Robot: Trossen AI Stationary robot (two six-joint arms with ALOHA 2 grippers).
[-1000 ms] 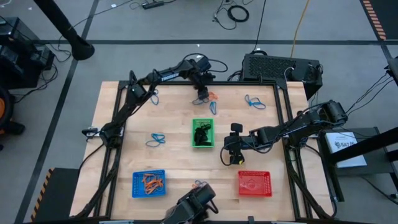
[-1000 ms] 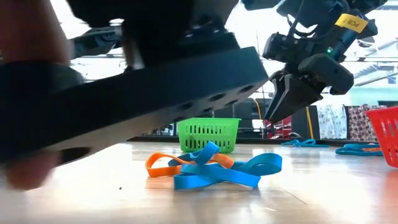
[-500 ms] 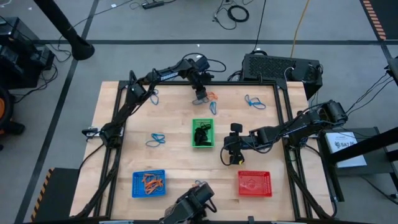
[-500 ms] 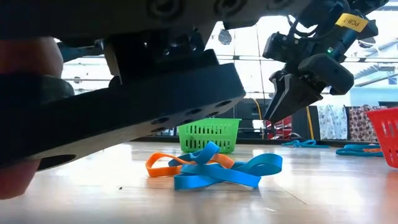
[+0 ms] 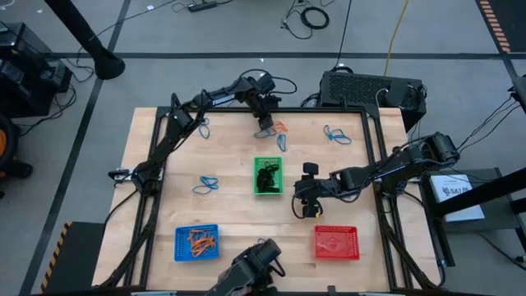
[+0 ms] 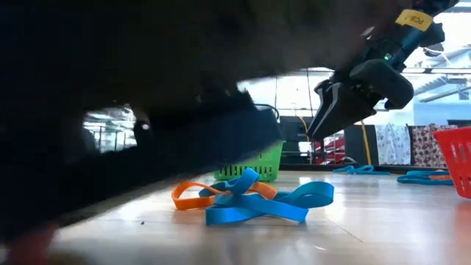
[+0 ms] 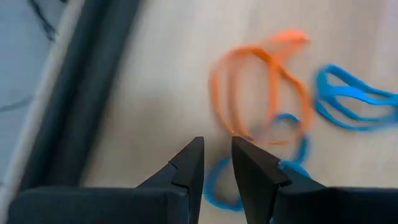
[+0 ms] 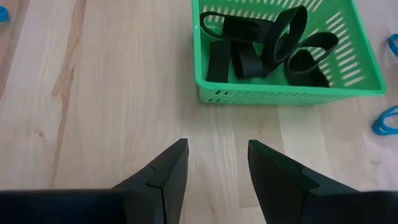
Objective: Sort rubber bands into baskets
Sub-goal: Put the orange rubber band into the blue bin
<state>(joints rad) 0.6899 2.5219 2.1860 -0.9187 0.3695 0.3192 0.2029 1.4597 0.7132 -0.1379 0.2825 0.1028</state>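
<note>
The left gripper (image 7: 215,163), jaws narrowly parted and empty, is hovering at the table's twelve o'clock over a light, floppy orange rubber band (image 7: 258,84); pinching one strand looks best.

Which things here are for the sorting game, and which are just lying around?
For the job: rubber bands, blue basket, green basket, red basket, left tool, right tool.

Just lying about: black box, floor cables.
</note>
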